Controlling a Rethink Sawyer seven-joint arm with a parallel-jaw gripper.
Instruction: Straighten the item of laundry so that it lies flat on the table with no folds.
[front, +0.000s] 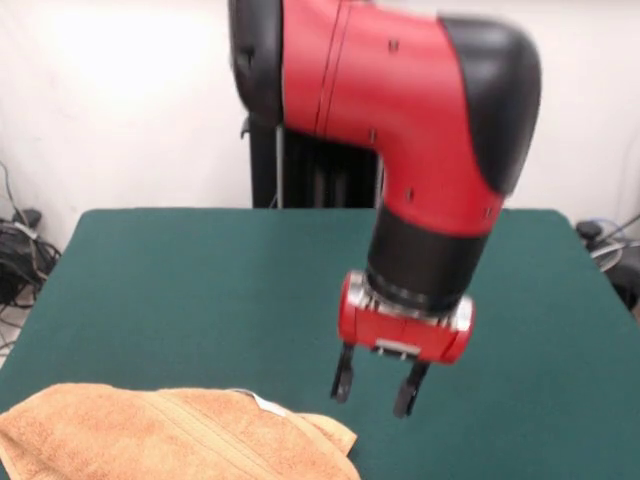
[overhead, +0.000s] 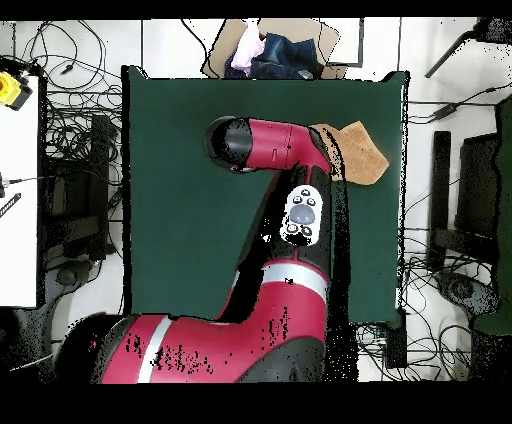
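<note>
The orange-tan towel (front: 170, 435) lies bunched at the near left of the dark green table (front: 200, 290) in the front view, with folds along its top and a small white tag (front: 268, 405) at its upper edge. In the overhead view the towel (overhead: 362, 153) lies near the table's far right part, partly hidden under the arm. My gripper (front: 374, 388) hangs above the table just right of the towel's right end, open and empty, its two black fingers (front: 342, 380) apart and clear of the cloth.
The red and black arm (overhead: 285, 200) reaches across the table's middle in the overhead view. A cardboard box with clothes (overhead: 270, 52) sits beyond the table's far edge. Cables (overhead: 70, 150) lie on the floor around the table (overhead: 180, 200).
</note>
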